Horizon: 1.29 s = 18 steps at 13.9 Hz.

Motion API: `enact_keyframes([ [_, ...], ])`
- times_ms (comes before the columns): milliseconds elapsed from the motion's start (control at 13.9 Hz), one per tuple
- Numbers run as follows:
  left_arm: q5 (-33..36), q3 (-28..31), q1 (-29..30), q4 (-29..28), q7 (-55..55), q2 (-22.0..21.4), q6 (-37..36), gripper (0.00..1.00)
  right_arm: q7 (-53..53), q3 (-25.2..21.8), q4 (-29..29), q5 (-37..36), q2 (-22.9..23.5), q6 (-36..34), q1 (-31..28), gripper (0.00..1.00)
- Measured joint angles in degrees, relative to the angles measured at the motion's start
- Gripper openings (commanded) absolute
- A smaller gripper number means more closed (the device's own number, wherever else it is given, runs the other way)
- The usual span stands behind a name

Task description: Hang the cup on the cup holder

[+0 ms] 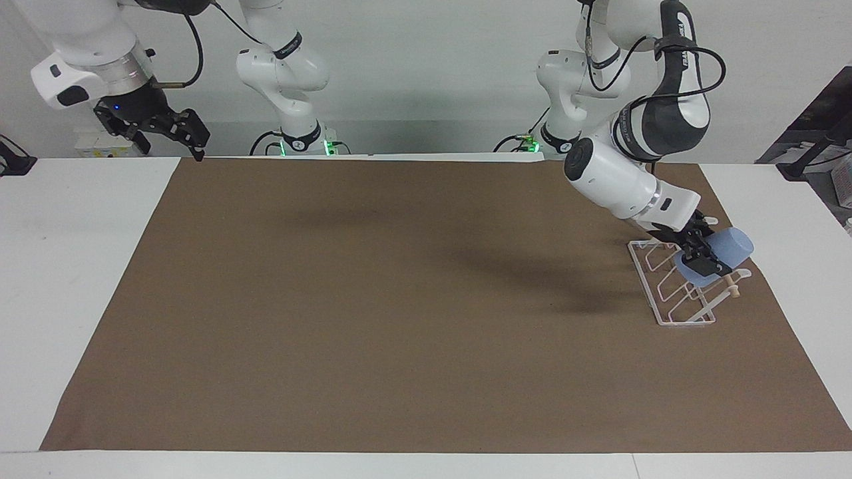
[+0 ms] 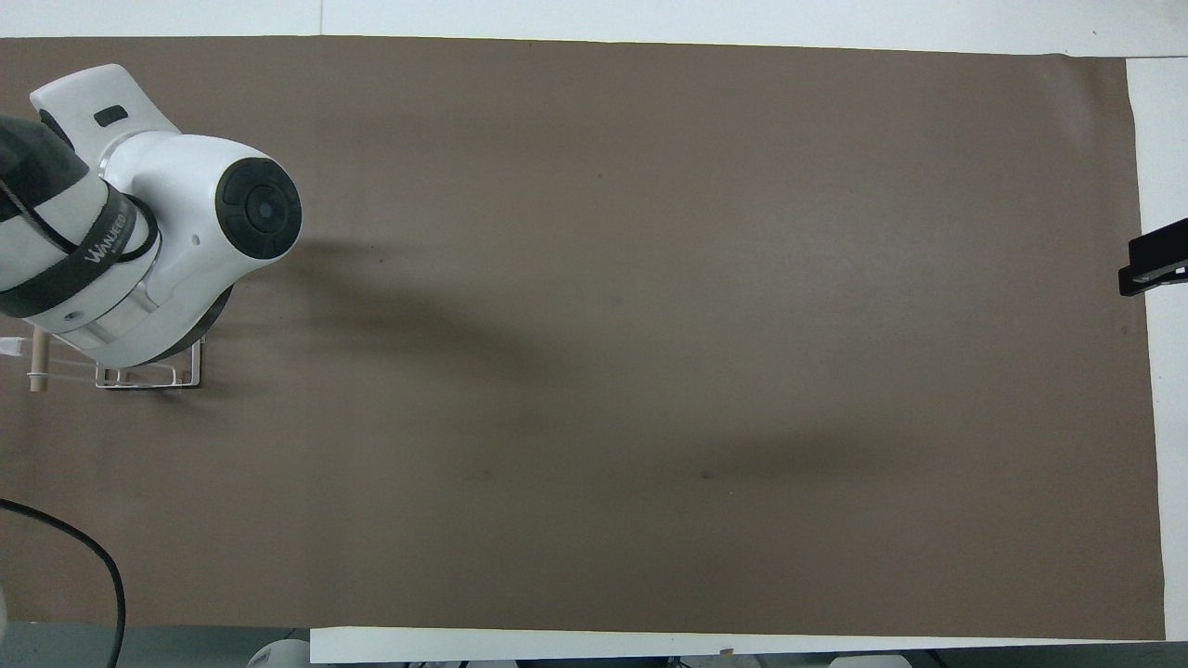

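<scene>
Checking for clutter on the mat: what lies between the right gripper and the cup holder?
Only bare brown mat, as the facing view shows. The right gripper waits raised at its table end; the left gripper holds the cup at the cup holder.

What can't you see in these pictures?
- Overhead view: the cup is hidden under the left arm; only one end of the rack shows.
- Overhead view: the right pincer is cut off by the edge.
- Facing view: the left pincer holds the cup over the rack; whether a loop is inside it is hidden.
</scene>
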Motion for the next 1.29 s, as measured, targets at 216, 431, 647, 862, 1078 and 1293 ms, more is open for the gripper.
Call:
enact_keyframes([
  [216,1.44,0.0,1.15,-1.6,0.01,0.95,0.35,0.33,-0.13,0.07,-0.02,0.0,0.02,-0.72,0.09,0.99],
  [431,2.81,0.04,3.75,-2.88,0.04,1.15,3.05,0.33,-0.13,0.18,-0.02,0.0,0.01,-0.88,0.09,0.99],
  [647,2.91,-0.01,5.69,-3.57,0.35,1.14,6.4,0.33,-0.13,0.18,-0.03,0.0,0.01,-0.88,0.1,0.99],
  [862,2.91,-0.13,5.75,-4.47,0.49,1.14,7.31,0.33,-0.14,0.28,-0.06,0.23,0.01,-0.95,0.12,0.99],
  [1078,2.92,-0.35,5.74,-5.98,0.52,1.05,7.69,0.35,-0.14,0.42,-0.32,0.26,0.01,-1.39,0.16,0.99],
  [1293,2.92,-0.77,5.7,-7.82,0.59,1.31,8.06,0.48,-0.15,0.42,-0.47,0.28,0.0,-1.48,0.13,0.99],
])
